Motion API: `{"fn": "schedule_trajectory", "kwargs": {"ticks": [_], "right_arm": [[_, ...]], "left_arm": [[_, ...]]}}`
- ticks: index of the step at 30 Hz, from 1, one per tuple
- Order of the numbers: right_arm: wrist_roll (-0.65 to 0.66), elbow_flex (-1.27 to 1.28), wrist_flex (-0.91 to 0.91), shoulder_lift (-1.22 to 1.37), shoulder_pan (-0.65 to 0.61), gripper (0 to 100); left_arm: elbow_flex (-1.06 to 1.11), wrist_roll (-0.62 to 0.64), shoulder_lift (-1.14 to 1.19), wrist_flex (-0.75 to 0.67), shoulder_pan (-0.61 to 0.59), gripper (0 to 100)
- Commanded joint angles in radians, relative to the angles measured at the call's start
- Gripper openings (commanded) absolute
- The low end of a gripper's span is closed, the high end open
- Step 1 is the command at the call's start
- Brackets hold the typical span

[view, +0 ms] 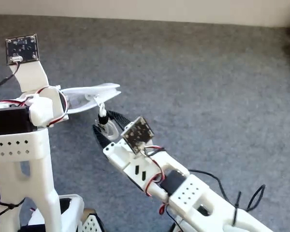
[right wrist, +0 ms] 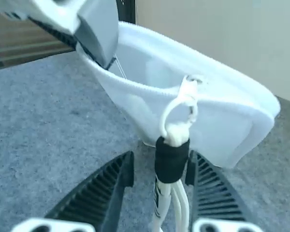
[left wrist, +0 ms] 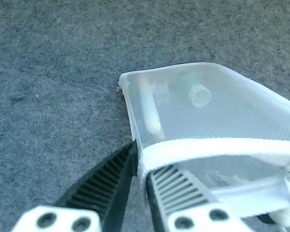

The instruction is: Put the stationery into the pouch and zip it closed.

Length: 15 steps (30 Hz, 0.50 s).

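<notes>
- The grey mat (view: 222,72) covers the table. No loose stationery lies on the part of it that can be seen.
- The left arm (view: 24,145) stands upright at the mat's near corner. The right arm (view: 193,193) reaches in low from the other side, so the two meet at the pouch from opposite ends.
- The pouch (view: 89,96) is white mesh and hangs clear of the mat, mouth upward and still gaping. Being lifted probably keeps its rim free for the zip to run.
- The left gripper (left wrist: 139,155) is clamped on the pouch's rim at one end. This looks like an anchor, so that a tug on the zip would not drag the whole pouch along.
- The right gripper (right wrist: 160,158) sits just under the pouch with its jaws parted around the pull. One jaw touches the pull and a gap shows at the other, so it seems not yet pinched.
- The pull (right wrist: 172,162) is a cord with a black sleeve, dangling from a ring at the zip.
- A pale stick (left wrist: 150,108) and a short cylinder (left wrist: 200,95) lie inside, behind the mesh. Filling looks done and the zipping remains.
</notes>
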Motion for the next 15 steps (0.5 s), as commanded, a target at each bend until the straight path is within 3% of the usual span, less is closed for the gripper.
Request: {"fn": "schedule_trajectory", "kwargs": {"ticks": [1, 12, 15], "right_arm": [[-0.011, -0.016, -0.110, 0.059, 0.028, 17.0], [-0.011, -0.015, -0.147, 0.064, 0.041, 17.0], [-0.011, -0.013, -0.147, 0.064, 0.042, 12.0]], "left_arm": [[0.007, -0.006, -0.001, -0.014, 0.013, 1], [0.007, -0.008, -0.001, -0.014, 0.013, 1], [0.007, -0.008, -0.001, -0.014, 0.013, 1]]}}
